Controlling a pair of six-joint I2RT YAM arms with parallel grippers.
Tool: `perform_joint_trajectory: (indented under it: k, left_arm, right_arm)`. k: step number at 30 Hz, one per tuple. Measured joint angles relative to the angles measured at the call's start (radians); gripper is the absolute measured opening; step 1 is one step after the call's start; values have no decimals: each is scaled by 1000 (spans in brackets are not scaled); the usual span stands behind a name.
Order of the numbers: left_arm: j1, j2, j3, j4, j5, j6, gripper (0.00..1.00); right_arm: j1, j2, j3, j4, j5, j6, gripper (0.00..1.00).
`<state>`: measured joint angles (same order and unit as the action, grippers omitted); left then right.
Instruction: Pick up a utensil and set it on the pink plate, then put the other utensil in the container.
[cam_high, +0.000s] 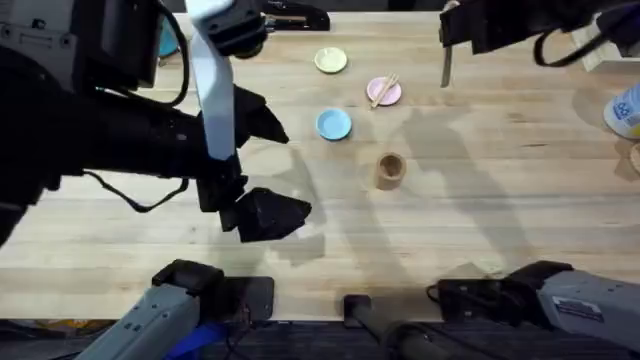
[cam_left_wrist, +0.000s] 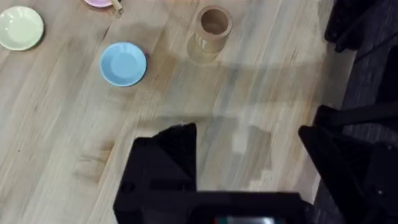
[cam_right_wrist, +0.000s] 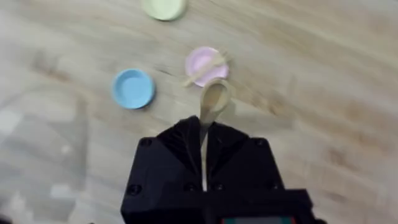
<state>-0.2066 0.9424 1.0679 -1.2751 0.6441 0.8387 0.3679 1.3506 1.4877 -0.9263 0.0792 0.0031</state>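
The wooden spoon (cam_right_wrist: 213, 102) is clamped in the right gripper (cam_right_wrist: 204, 146) above the table. The wooden fork (cam_high: 384, 90) rests on the pink plate (cam_high: 390, 97). The left gripper (cam_left_wrist: 249, 146) is spread wide, holding nothing; the wooden cup (cam_high: 390, 169) stands nearby.

The pink plate (cam_left_wrist: 99, 2) is cut off at the left wrist view's edge, and the spoon's (cam_right_wrist: 213, 99) handle is visible between the right hand's fingers.

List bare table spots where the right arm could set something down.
Bare wood right of the container, out toward the table's right edge, and the near strip between container and arm bases. Crowded: the pink plate, blue plate and yellow plate cluster together.
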Motion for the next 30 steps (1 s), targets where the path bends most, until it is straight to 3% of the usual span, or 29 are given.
perform_joint_trajectory:
  k: [6, 14, 18, 23, 30]
  left_arm:
    - [0, 0, 0, 0, 0, 0, 995]
    - [0, 0, 0, 0, 0, 0, 995]
    - [0, 0, 0, 0, 0, 0, 996]
    - [0, 0, 0, 0, 0, 0, 996]
    - [0, 0, 0, 0, 0, 0, 995]
  right_arm:
    - [0, -35, 0, 12, -200, -186, 35]
    - [-5, -35, 0, 2, -291, -278, 35]
    - [-29, -37, -9, 11, -403, -369, 35]
    - [-58, -69, -93, 98, -544, -512, 35]
    - [-83, -166, -289, 303, -646, -626, 34]
